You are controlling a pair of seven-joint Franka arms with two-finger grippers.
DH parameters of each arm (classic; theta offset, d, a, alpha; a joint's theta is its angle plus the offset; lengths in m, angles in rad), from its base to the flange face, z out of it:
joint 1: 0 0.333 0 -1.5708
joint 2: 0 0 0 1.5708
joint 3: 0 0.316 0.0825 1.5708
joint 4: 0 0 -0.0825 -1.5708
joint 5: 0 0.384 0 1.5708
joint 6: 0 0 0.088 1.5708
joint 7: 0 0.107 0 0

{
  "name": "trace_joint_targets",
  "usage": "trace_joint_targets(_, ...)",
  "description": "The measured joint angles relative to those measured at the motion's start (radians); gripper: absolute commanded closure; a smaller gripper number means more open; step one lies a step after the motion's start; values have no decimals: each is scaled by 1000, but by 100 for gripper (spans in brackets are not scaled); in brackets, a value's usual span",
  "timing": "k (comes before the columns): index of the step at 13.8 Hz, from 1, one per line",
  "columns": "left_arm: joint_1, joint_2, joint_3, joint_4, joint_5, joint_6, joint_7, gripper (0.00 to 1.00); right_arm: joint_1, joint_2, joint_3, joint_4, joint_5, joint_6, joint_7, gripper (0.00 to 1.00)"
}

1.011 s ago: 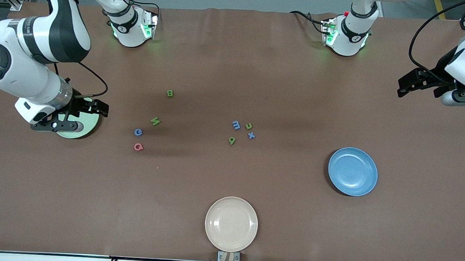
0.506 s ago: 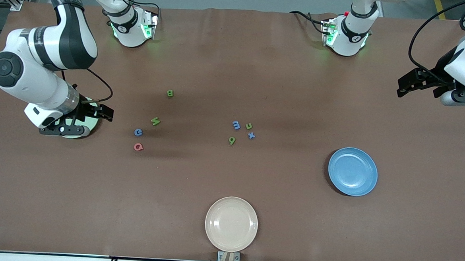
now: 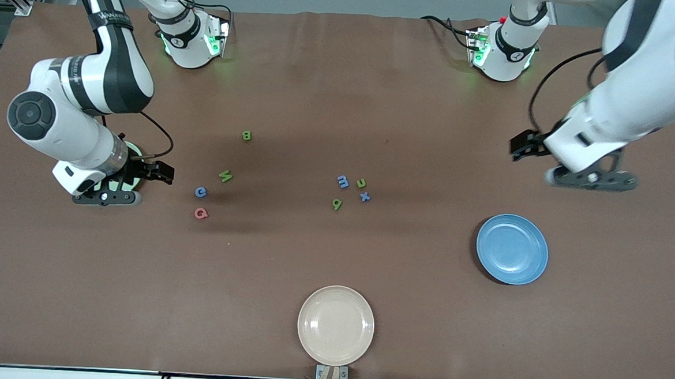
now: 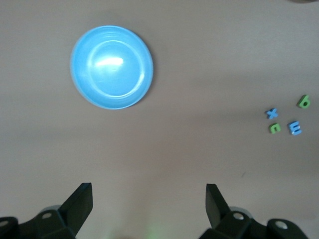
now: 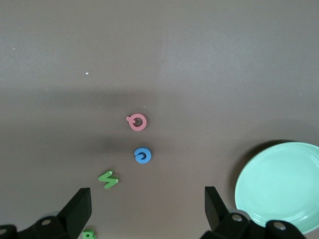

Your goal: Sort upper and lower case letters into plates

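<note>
Foam letters lie in two groups. Toward the right arm's end are a green B (image 3: 247,135), a green W (image 3: 226,176), a blue C (image 3: 200,192) and a red Q (image 3: 201,213). Mid-table are a blue m (image 3: 343,182), a green n (image 3: 361,183), a blue x (image 3: 365,197) and a green g (image 3: 337,204). My right gripper (image 3: 106,196) hangs open and empty beside the mint plate (image 3: 135,151), hiding most of it from the front camera. The mint plate (image 5: 279,186) shows beside the right gripper (image 5: 147,195) in its wrist view. My left gripper (image 3: 592,180) is open and empty over bare table near the blue plate (image 3: 512,249).
A cream-beige plate (image 3: 336,325) sits empty at the table edge nearest the front camera. The blue plate (image 4: 111,67) is empty too. The two arm bases stand along the table's farthest edge.
The left arm has swung in from the table's end to a spot over the table near the blue plate. The right gripper has crept toward the letters. Both stay open.
</note>
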Motion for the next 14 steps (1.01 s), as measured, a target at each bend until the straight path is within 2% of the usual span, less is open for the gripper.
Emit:
trace_joint_targets(4,-108,128,-7,-2,0,107,-126,0,11,59,0,-23,10,106,0,0)
trace_joint_targets(7,-202,220,-8,-21,0,234,-272,0,20,114,0,-33,12,202,1,0)
trace_joint_targets(11,-293,298,-9,-120,0,454,-515,1,20,209,0,-34,12,333,1,0)
trace_joint_targets(14,-316,327,-8,-188,0,596,-638,8,21,258,0,-34,12,374,1,0)
